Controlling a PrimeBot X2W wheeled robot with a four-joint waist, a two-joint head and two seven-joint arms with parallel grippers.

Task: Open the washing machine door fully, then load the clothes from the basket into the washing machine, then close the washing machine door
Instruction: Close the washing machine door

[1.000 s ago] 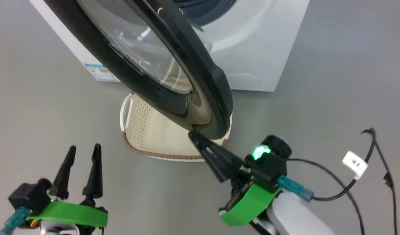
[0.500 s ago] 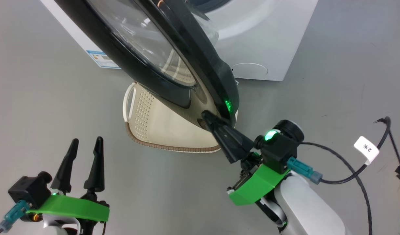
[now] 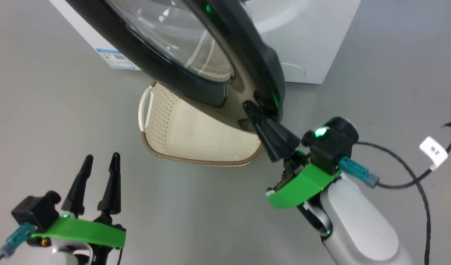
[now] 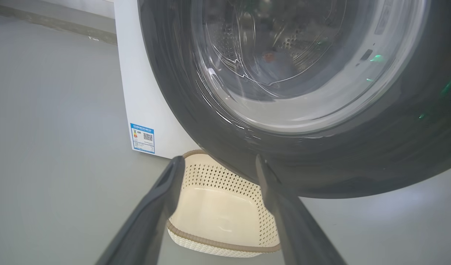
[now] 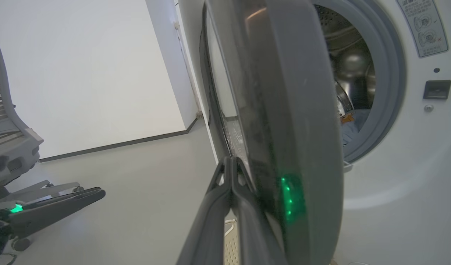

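Observation:
The washing machine door (image 3: 255, 62), black-rimmed with a clear glass bowl, stands partly open in front of the white washing machine (image 3: 313, 44). My right gripper (image 3: 249, 106) is shut, its tips pressed against the door's outer face by the free edge; the same contact shows in the right wrist view (image 5: 231, 160). Inside the steel drum (image 5: 350, 66) lie the clothes (image 5: 352, 127), light blue with an orange spot. The cream basket (image 3: 196, 129) sits on the floor under the door, its inside bare. My left gripper (image 3: 102, 157) hangs open at lower left, apart from the basket (image 4: 218, 206).
A black cable with a white tag (image 3: 433, 151) trails over the grey floor at right. A blue label (image 3: 117, 59) marks the machine's side and a round service flap (image 3: 293, 70) its front. A grey office chair (image 5: 4, 129) stands off to the left.
My shut right gripper has moved forward and to the right against the door, and the door has swung towards the machine, uncovering more of the basket. The left gripper stayed put, open.

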